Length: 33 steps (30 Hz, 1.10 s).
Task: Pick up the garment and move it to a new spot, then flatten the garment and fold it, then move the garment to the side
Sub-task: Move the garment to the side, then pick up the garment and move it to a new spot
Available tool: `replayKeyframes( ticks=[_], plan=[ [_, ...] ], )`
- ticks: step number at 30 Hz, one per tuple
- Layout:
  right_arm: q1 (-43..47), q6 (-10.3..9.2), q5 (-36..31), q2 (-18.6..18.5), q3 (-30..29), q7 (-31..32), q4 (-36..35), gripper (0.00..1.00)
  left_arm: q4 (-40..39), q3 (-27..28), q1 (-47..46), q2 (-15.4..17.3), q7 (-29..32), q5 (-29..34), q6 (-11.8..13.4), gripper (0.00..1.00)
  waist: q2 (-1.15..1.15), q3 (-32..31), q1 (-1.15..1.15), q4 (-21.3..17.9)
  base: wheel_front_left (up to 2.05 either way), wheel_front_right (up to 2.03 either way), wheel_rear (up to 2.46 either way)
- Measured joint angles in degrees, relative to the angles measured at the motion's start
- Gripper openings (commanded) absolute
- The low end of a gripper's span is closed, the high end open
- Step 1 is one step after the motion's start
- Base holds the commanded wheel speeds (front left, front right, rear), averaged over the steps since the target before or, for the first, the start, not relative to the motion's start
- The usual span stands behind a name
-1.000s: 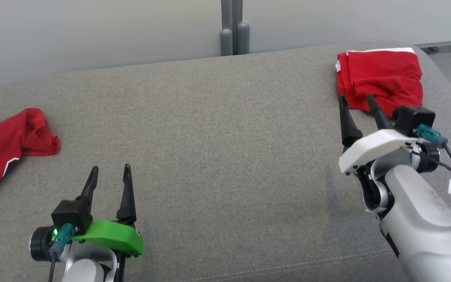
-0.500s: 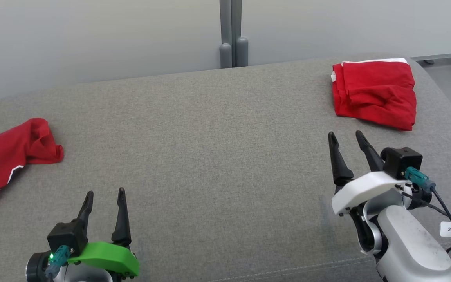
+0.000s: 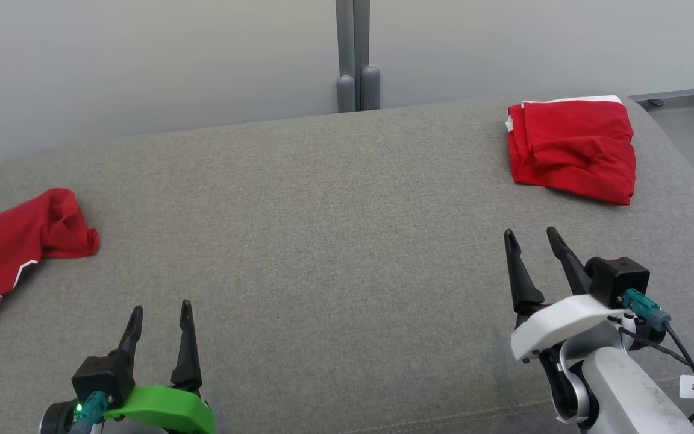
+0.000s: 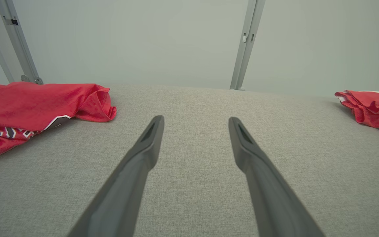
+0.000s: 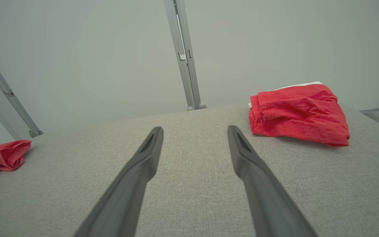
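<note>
Head view: crumpled red garment (image 3: 18, 241) cut off left edge.

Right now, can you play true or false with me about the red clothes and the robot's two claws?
1. The folded red garment lies at the far right of the grey cushion. True.
2. The left gripper and the right gripper are both open. True.
3. The right gripper is holding the folded red garment. False: it holds nothing and is apart from the garment, nearer the robot.
4. A second garment lies right beside the folded one. False: the loose red garment lies bunched at the cushion's left edge, far across from it.
</note>
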Motion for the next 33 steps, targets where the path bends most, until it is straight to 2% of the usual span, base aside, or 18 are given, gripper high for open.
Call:
replayKeyframes(
  ticks=[10, 20, 33],
  plan=[
    [2.68, 0.00, -0.99, 0.04, -0.78, 0.00, -2.24, 1.00, -0.30, -0.67, 0.68, -0.14, 0.00, 0.46, 0.00, 1.00, 0.00, -0.71, 0.00, 0.42, 0.00, 0.00, 0.00],
    [4.62, -0.05, -2.01, 0.01, -1.53, 0.00, -4.00, 1.00, -0.36, -1.19, 0.86, -0.33, 0.00, 0.48, 0.01, 1.00, 0.00, -1.22, 0.00, 2.74, 0.00, 0.00, 0.00],
    [5.95, 0.02, -2.08, 0.46, -0.91, 0.00, -5.69, 1.00, -1.16, -0.23, 1.08, -0.40, -0.01, 1.83, 0.01, 1.00, 0.00, -1.97, 0.00, 10.08, 0.00, 0.00, 0.00]
  ],
)
